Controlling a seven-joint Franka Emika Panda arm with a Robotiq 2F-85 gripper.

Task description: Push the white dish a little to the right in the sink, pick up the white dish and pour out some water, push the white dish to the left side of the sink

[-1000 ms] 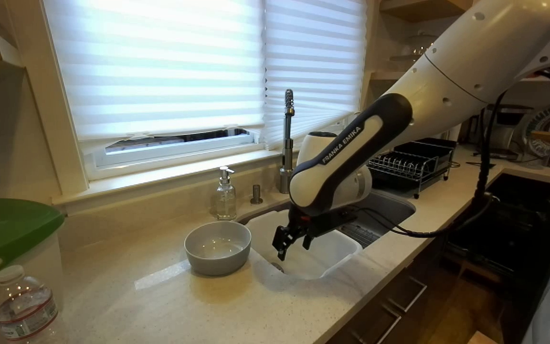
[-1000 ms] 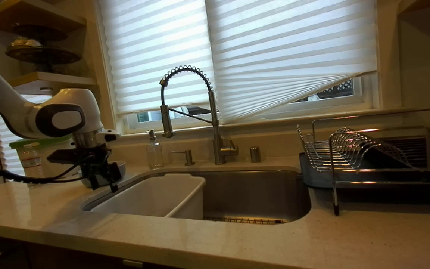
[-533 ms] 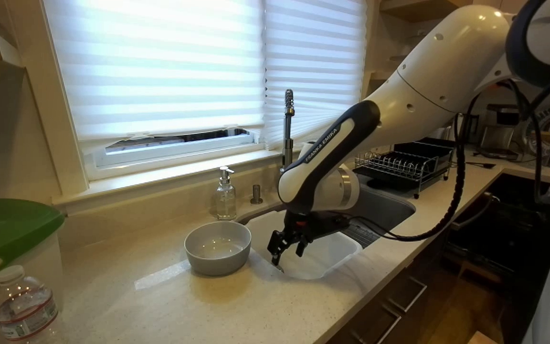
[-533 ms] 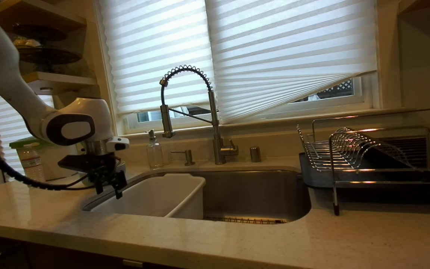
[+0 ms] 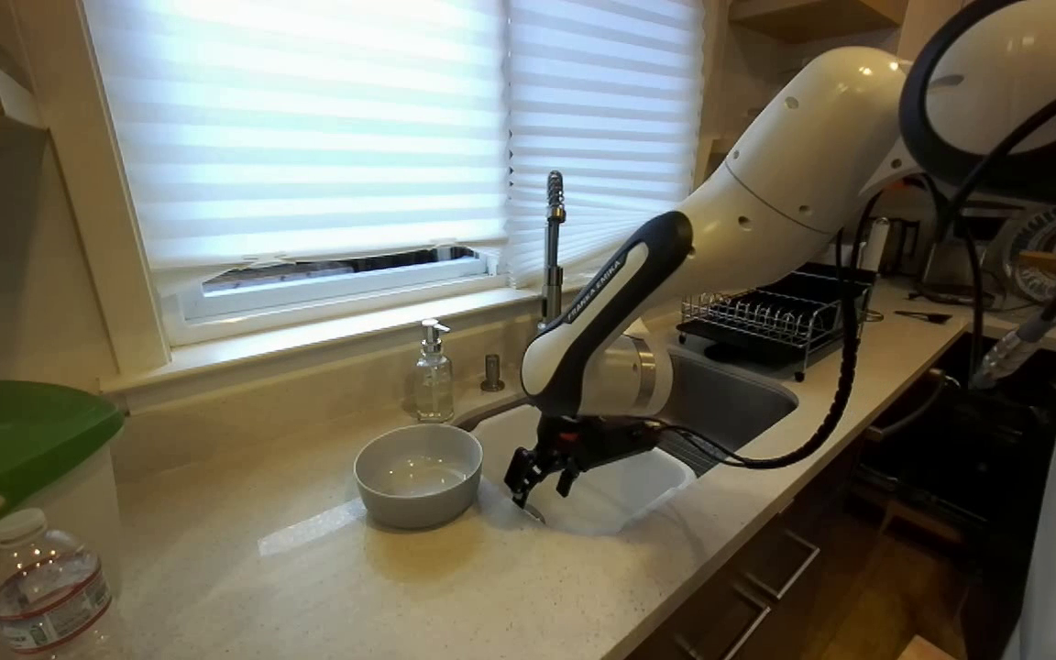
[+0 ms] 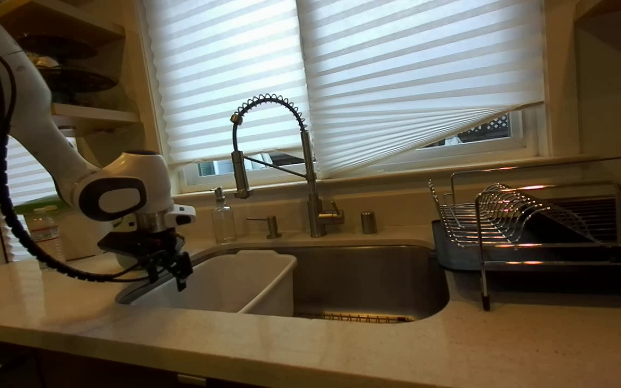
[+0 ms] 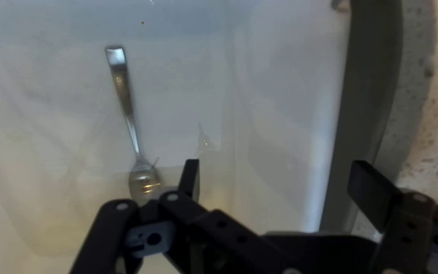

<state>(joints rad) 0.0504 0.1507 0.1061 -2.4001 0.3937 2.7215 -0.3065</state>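
The white dish (image 5: pixel 624 495), a large white tub, sits in the sink (image 5: pixel 743 394). In an exterior view it stands at the left end of the sink (image 6: pixel 364 275). In the wrist view the dish (image 7: pixel 280 95) holds a spoon (image 7: pixel 120 82) and what looks like shallow water. My gripper (image 5: pixel 543 495) is open and empty at the dish's end near the bowl; it also shows in an exterior view (image 6: pixel 167 281). In the wrist view the dish's rim lies between the fingers (image 7: pixel 275 167), one finger over the inside, the other over the sink edge. Contact cannot be told.
A grey bowl (image 5: pixel 418 481) stands on the counter close to the gripper. A soap bottle (image 5: pixel 434 380) and tall faucet (image 6: pixel 310 183) stand behind the sink. A dish rack (image 6: pixel 531 226) stands beside the sink's far end. A water bottle (image 5: pixel 47 587) stands on the counter.
The gripper has moved down and over the dish's end: leftward in the exterior view with the bowl, rightward in the exterior view facing the faucet. It stays open. The dish has not moved.
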